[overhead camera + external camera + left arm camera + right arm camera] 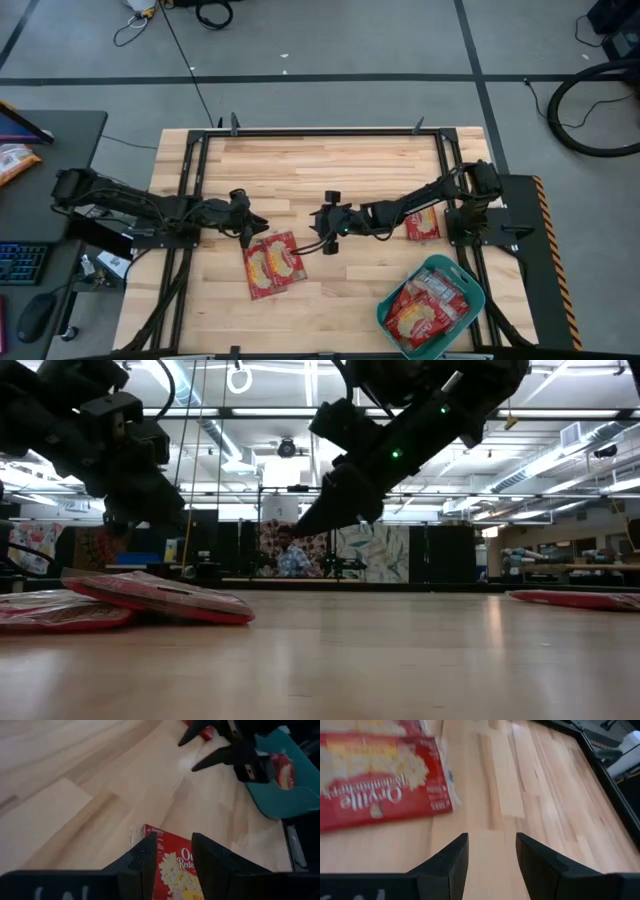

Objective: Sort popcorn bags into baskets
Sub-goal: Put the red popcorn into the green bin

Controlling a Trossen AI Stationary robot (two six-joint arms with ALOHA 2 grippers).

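Bring your spread left claw [172, 865] squarely down over the nearest popcorn bag [272, 264] mid-worktop, while the spread, empty right claw [327, 222] keeps clear beside it.

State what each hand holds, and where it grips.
Nothing is held. The left hand is open above the popcorn bags; the right hand is open over bare table.

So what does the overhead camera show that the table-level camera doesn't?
Of the two, only the overhead view shows the teal basket with red popcorn bags inside, at the table's corner on the right arm's side.

Only the table-level view shows a person in the room behind the table.

Both show the left gripper open over two overlapping bags, the right gripper open and empty mid-table, and a single bag under the right arm.
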